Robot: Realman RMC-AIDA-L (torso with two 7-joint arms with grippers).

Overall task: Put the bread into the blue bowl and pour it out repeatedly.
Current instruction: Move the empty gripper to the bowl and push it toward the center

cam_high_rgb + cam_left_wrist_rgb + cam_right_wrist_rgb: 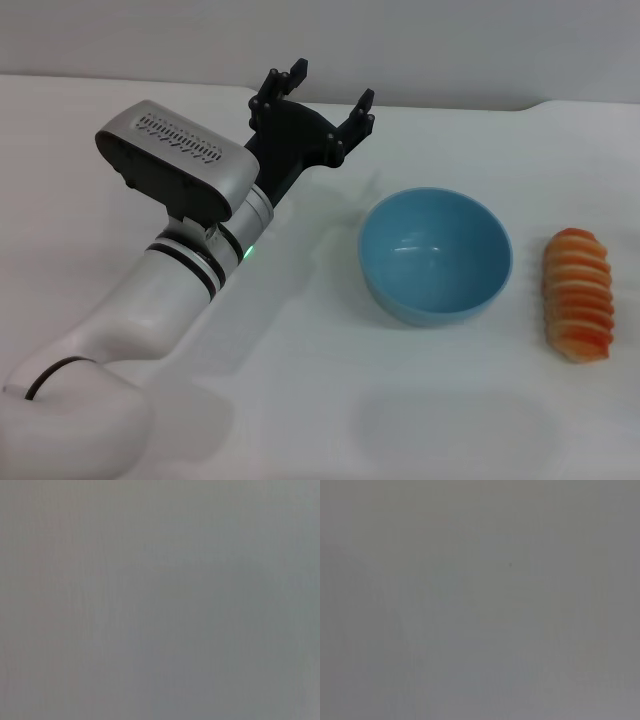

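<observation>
The blue bowl (436, 255) stands upright and empty on the white table, right of centre in the head view. The bread (577, 293), an orange ridged loaf, lies on the table to the right of the bowl, apart from it. My left gripper (328, 102) is open and empty, raised behind and to the left of the bowl, its fingers pointing away from me. My right arm and gripper are out of the head view. Both wrist views show only a plain grey surface.
The white table (320, 400) has its far edge along the back, with a step at the back right (545, 103). My left arm (190, 250) crosses the left half of the table.
</observation>
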